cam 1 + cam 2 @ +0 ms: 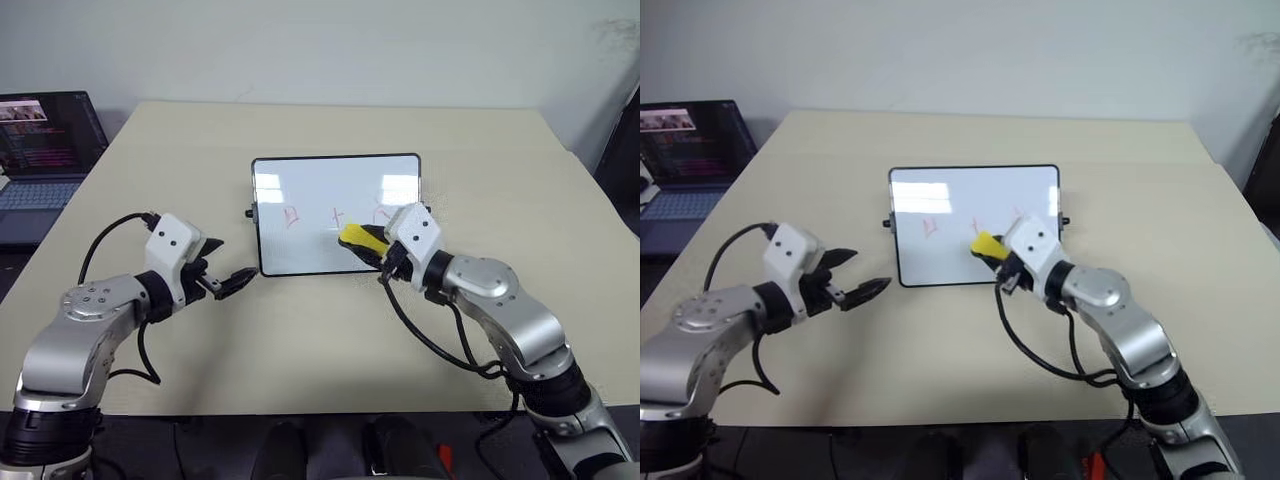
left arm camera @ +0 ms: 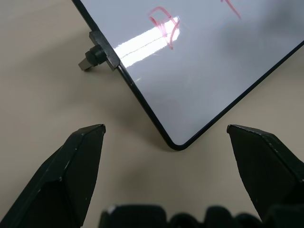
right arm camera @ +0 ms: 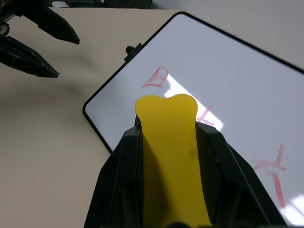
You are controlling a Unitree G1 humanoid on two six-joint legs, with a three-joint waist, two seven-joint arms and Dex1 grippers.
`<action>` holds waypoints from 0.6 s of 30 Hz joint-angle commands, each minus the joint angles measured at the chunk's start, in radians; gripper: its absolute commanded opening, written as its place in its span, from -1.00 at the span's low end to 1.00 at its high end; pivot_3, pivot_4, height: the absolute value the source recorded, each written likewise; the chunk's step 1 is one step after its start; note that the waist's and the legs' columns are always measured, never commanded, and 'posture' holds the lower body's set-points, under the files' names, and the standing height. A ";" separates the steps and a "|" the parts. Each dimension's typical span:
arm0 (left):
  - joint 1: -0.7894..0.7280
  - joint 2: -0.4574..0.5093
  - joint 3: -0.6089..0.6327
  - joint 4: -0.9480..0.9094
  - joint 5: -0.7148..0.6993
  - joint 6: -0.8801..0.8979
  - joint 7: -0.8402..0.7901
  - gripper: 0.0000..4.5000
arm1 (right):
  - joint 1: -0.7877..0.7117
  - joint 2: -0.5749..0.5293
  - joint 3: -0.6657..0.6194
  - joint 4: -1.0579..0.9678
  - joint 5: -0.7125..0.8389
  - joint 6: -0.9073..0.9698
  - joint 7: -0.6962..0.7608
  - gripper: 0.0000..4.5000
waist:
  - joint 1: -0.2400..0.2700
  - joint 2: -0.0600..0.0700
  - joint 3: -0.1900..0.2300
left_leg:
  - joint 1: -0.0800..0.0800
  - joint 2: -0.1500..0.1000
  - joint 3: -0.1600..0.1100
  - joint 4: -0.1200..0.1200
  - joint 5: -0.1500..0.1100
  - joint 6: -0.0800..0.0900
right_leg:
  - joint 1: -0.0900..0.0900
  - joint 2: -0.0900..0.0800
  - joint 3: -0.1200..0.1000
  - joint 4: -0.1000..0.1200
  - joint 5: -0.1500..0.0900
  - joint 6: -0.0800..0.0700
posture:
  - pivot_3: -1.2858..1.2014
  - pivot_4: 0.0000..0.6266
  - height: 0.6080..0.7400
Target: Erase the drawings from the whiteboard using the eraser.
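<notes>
The yellow eraser [image 3: 169, 156], pinched between the right gripper's [image 1: 372, 247] fingers, hangs over the whiteboard's [image 1: 330, 180] near edge at mid-table. Three red drawings [image 1: 337, 215] remain. The left gripper [image 1: 232, 272] gapes empty beside the board's near left corner.

left gripper [image 2: 166, 137] open | whiteboard [image 2: 204, 90] corner beyond fingers [image 2: 71, 175]
</notes>
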State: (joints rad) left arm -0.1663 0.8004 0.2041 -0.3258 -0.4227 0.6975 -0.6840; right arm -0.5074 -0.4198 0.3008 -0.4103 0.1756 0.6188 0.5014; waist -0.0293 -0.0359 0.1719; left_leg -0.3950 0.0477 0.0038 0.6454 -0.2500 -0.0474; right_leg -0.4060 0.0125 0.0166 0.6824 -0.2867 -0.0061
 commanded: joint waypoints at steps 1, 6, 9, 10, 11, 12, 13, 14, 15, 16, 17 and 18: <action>-0.027 0.021 0.021 0.006 0.015 -0.004 0.008 1.00 | -0.048 0.029 0.023 0.036 -0.051 -0.064 -0.004 -0.48 | 0.000 0.000 0.000 | 0.000 0.000 0.000 0.000 0.000 0.000 | 0.000 0.000 0.000 0.000 0.000 0.000 | 0.03 -0.52 1.00; -0.023 0.025 0.029 0.013 0.023 -0.008 0.008 1.00 | -0.061 0.056 0.025 0.065 -0.066 -0.095 0.018 -0.48 | 0.000 0.000 0.000 | -0.001 0.001 0.000 0.000 0.000 0.000 | 0.000 -0.001 0.000 0.000 0.000 0.000 | 0.03 -0.52 1.00; -0.015 0.011 0.042 -0.001 0.017 0.000 0.025 1.00 | -0.063 0.059 0.010 0.062 -0.052 -0.091 0.041 -0.48 | 0.000 0.000 0.000 | -0.001 0.001 0.000 0.000 0.000 0.000 | 0.000 -0.002 0.000 0.000 0.000 0.000 | 0.03 -0.52 1.00; -0.002 0.001 0.054 -0.014 0.006 0.007 0.033 1.00 | -0.063 0.061 0.000 0.058 -0.041 -0.082 0.047 -0.48 | 0.000 0.000 0.000 | -0.001 0.001 -0.001 0.000 0.000 0.000 | 0.000 -0.002 0.000 0.000 0.000 0.000 | 0.03 -0.52 1.00; 0.017 -0.006 0.060 -0.025 0.002 0.006 0.037 1.00 | -0.059 0.061 -0.004 0.053 -0.036 -0.076 0.052 -0.48 | 0.000 0.000 0.000 | -0.001 0.001 -0.001 0.000 0.000 0.000 | 0.000 -0.002 -0.001 0.000 0.000 0.000 | 0.03 -0.52 1.00; 0.035 -0.012 0.064 -0.034 0.003 0.002 0.042 1.00 | -0.056 0.057 -0.006 0.049 -0.034 -0.071 0.058 -0.48 | -0.001 0.000 0.000 | -0.001 0.001 -0.001 0.000 0.000 0.000 | 0.000 -0.002 0.000 0.000 0.000 0.000 | 0.03 -0.52 1.00; 0.050 -0.019 0.066 -0.045 0.002 0.004 0.050 1.00 | -0.049 0.052 -0.007 0.042 -0.032 -0.066 0.063 -0.48 | -0.002 0.000 0.000 | -0.001 0.001 0.000 0.000 0.000 0.000 | 0.000 -0.002 0.000 0.000 0.000 0.000 | 0.03 -0.52 1.00; 0.057 -0.026 0.065 -0.053 0.002 0.006 0.057 1.00 | -0.047 0.048 -0.006 0.039 -0.029 -0.062 0.071 -0.48 | -0.001 0.000 0.000 | -0.001 0.002 0.000 0.000 0.000 0.000 | 0.000 -0.002 0.000 0.000 0.000 0.000 | 0.03 -0.52 1.00; 0.060 -0.031 0.065 -0.062 0.000 0.010 0.065 1.00 | -0.048 0.044 -0.007 0.035 -0.026 -0.056 0.076 -0.48 | 0.000 0.000 0.000 | -0.001 0.002 -0.001 0.000 0.000 0.000 | 0.000 -0.002 -0.001 0.000 0.000 0.000 | 0.03 -0.52 1.00; 0.063 -0.040 0.067 -0.068 -0.004 0.016 0.073 1.00 | -0.047 0.043 -0.007 0.031 -0.024 -0.053 0.079 -0.48 | 0.000 0.000 0.000 | -0.001 0.002 -0.001 0.000 0.000 0.000 | 0.000 -0.002 -0.001 0.000 0.000 0.000 | 0.03 -0.52 1.00; 0.062 -0.044 0.061 -0.067 0.001 0.019 0.080 1.00 | -0.048 0.043 -0.006 0.029 -0.024 -0.051 0.081 -0.48 | 0.000 0.000 0.000 | -0.001 0.002 -0.001 0.000 0.000 0.000 | 0.000 -0.002 -0.001 0.000 0.000 0.000 | 0.03 -0.52 1.00; 0.058 -0.043 0.051 -0.066 0.005 0.020 0.079 1.00 | -0.050 0.042 -0.007 0.028 -0.025 -0.049 0.083 -0.48 | 0.000 0.000 0.000 | -0.001 0.001 -0.001 0.000 0.000 0.000 | 0.000 -0.002 -0.001 0.001 0.000 0.000 | 0.03 -0.52 1.00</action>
State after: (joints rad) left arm -0.0944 0.7541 0.2405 -0.3526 -0.4177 0.7181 -0.6172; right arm -0.5486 -0.3754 0.3158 -0.3373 0.1397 0.5692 0.5741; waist -0.0290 -0.0359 0.1719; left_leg -0.3961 0.0490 0.0024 0.6455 -0.2500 -0.0474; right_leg -0.4064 0.0103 0.0153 0.6833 -0.2866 -0.0064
